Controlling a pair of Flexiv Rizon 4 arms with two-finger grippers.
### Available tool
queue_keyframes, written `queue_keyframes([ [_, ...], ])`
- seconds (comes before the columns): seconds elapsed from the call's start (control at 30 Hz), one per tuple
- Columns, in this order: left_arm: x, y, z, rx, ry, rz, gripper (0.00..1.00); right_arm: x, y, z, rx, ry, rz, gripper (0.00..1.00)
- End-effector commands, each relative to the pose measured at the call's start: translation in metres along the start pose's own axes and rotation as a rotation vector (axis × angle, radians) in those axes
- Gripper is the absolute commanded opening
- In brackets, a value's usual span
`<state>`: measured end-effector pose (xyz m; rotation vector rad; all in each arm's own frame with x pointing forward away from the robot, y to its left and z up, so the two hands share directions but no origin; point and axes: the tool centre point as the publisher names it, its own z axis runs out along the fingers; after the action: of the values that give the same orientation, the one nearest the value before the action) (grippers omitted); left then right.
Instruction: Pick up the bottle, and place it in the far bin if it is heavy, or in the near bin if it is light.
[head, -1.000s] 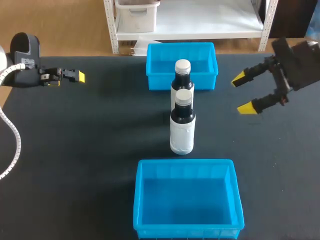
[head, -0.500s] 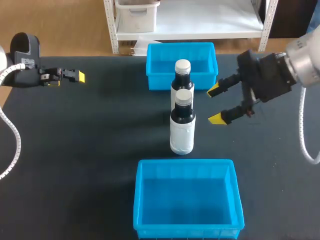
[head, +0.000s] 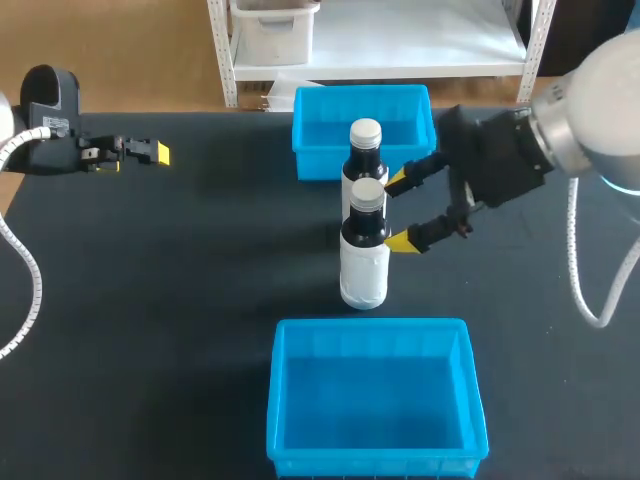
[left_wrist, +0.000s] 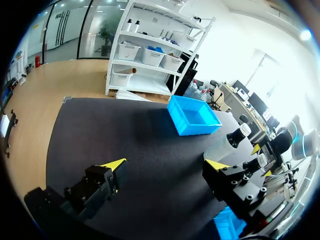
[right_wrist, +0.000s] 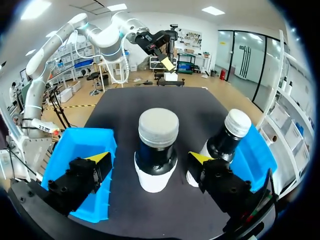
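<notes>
Two dark bottles with white labels and grey caps stand in a row mid-table. The near bottle is the closer one to my right gripper. That gripper is open at the bottle's right side, at neck height. Its yellow tips straddle the bottle without touching it. The far bottle stands just in front of the far bin. The near bin is empty. My left gripper hangs open at the table's far left, holding nothing.
Black table surface spreads wide on both sides of the bottles and bins. In the left wrist view the far bin and both bottles lie well ahead of the open fingers.
My right arm has swept leftward from the table's right side until its open fingers reach the near bottle. The left arm and the bottles have stayed put.
</notes>
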<state>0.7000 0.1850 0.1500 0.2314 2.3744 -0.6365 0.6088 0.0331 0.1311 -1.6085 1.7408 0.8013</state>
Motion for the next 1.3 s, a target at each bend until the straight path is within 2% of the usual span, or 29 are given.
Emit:
queue_keyframes([
  [0.03,0.0,0.0,0.0,0.0,0.0,0.0,1.0,-0.006,-0.007,0.014,-0.009,0.002,-0.004,1.0],
  [0.3,0.0,0.0,0.0,0.0,0.0,0.0,1.0,-0.009,-0.01,0.028,-0.02,0.013,-0.007,1.0],
  [1.23,0.0,0.0,0.0,0.0,0.0,0.0,1.0,-0.009,-0.012,0.04,-0.038,-0.017,0.021,1.0],
  [1.3,0.0,0.0,0.0,0.0,0.0,0.0,1.0,-0.009,-0.012,0.041,-0.039,-0.02,0.021,0.91],
])
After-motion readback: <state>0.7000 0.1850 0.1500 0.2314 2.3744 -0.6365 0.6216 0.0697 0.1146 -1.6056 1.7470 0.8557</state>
